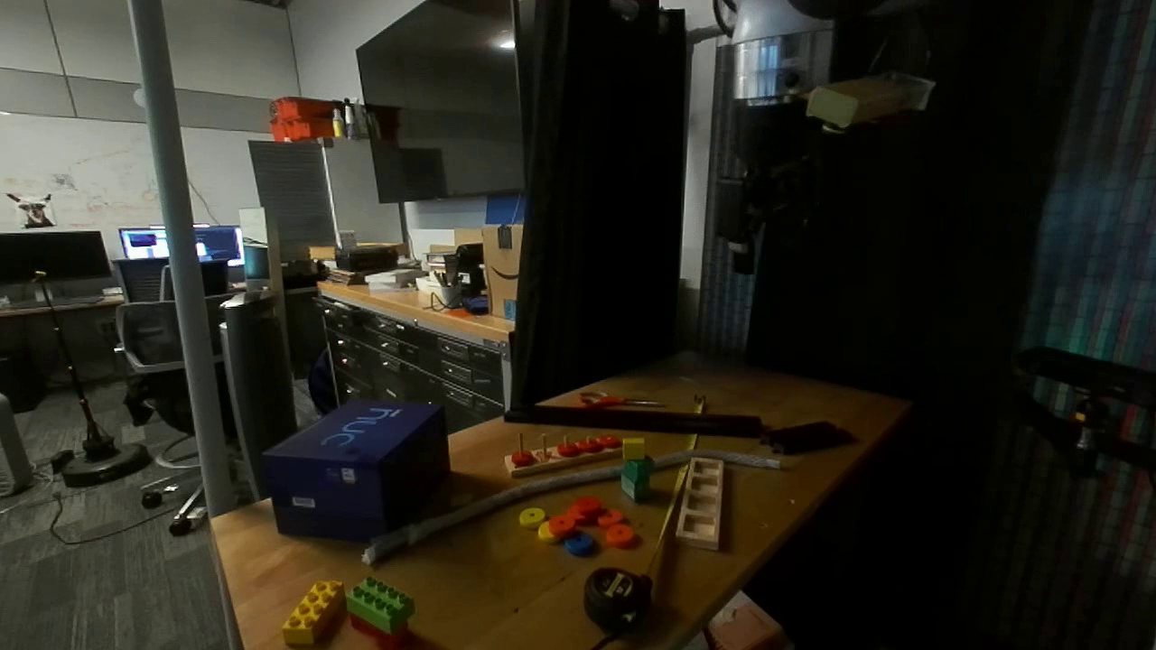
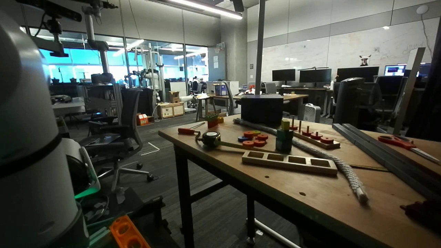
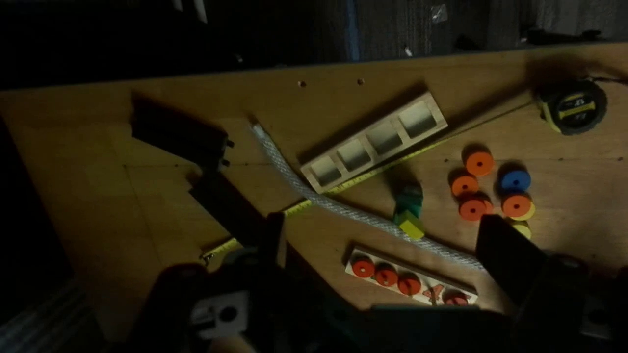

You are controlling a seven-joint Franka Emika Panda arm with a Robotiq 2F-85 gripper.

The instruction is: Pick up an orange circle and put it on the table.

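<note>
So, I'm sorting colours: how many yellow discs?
2: one yellow disc nearer the blue box, another yellow disc partly under an orange disc. More may be hidden.

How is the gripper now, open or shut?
Open. In the wrist view, the gripper has its two fingers wide apart, with the table showing between them and nothing held.

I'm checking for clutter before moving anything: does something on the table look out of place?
The tape measure looks odd: its yellow strip is pulled out across the table, crossing the rope, as if left mid-use. I see no spill.
</note>
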